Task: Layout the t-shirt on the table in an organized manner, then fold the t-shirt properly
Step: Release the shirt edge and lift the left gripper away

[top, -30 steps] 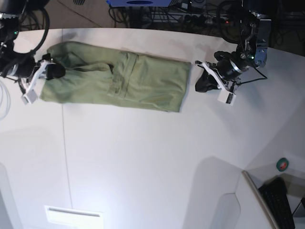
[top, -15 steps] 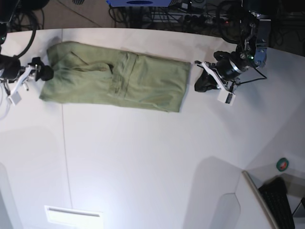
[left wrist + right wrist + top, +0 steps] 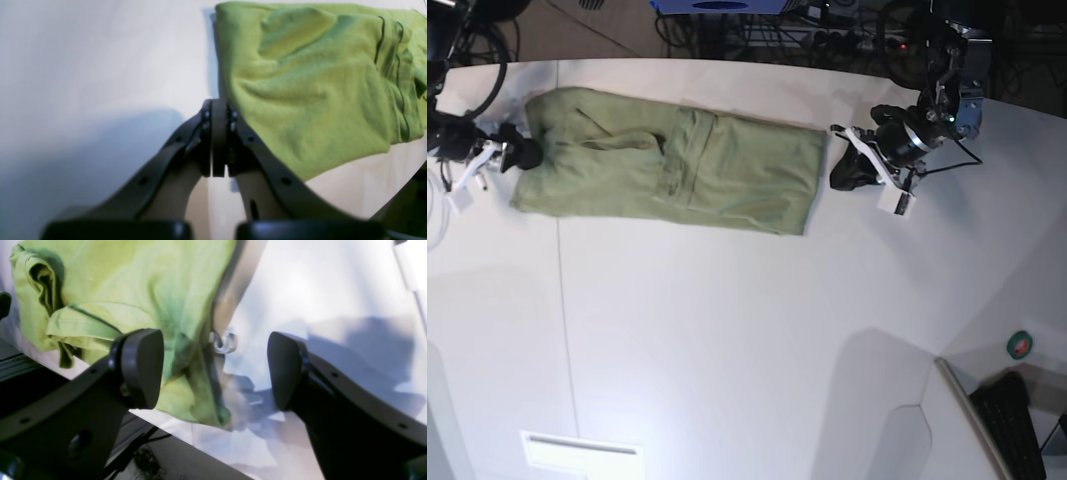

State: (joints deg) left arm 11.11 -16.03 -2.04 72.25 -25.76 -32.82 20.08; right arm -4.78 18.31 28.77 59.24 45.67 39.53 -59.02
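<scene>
T-shirt (image 3: 672,163) between empty pincers: left pincer (image 3: 219,106) closed beside it, right pincer (image 3: 213,368) wide apart.

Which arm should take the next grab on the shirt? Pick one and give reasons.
Probably right. The right gripper is open, one finger already over the t-shirt end. The left gripper is shut, empty, just off the other edge, and must open first.

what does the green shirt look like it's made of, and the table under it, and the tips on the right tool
The t-shirt: soft matte knit, probably cotton, judging by its limp folds and stitched hems. The table: smooth, hard white surface, perhaps laminate; it shows a light glare. The right tool pads: matte black with rounded edges, rubber or plastic; which one is unclear.
</scene>
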